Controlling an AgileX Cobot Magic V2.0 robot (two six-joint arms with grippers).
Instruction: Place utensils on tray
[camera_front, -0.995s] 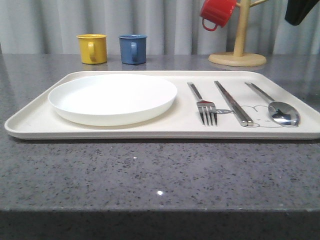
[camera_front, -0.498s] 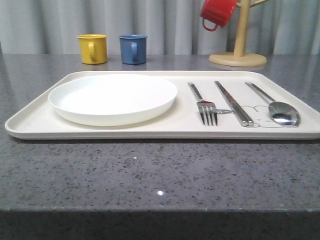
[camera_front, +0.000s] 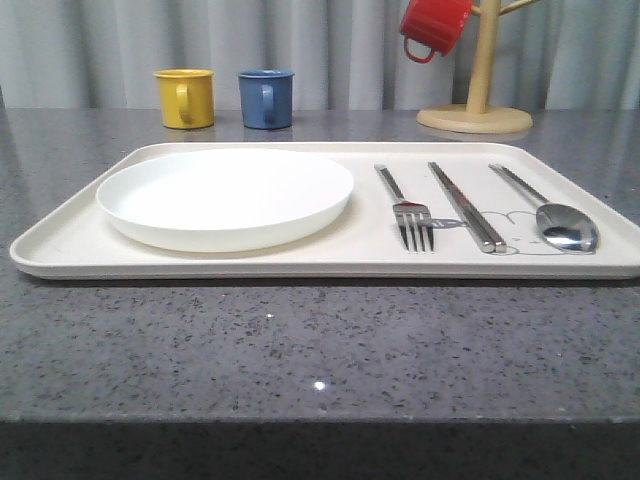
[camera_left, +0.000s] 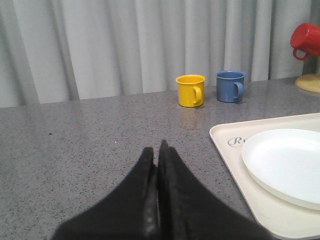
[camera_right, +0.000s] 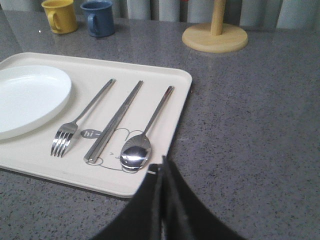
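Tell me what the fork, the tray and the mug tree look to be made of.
Fork: polished metal, likely stainless steel, given its mirror-like glints. Tray: matte cream plastic or melamine, judging by its even colour and soft rounded rim. Mug tree: pale wood, apparently unpainted; no grain can be made out.

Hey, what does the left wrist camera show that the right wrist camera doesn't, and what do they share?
Left wrist camera alone: the left end effector, shut over bare table, the red mug on its stand, and "R" script on the tray.

Right wrist camera alone: the right end effector, shut, plus fork, chopsticks and spoon lying side by side on the tray.

Both: the white plate, yellow mug and blue mug.
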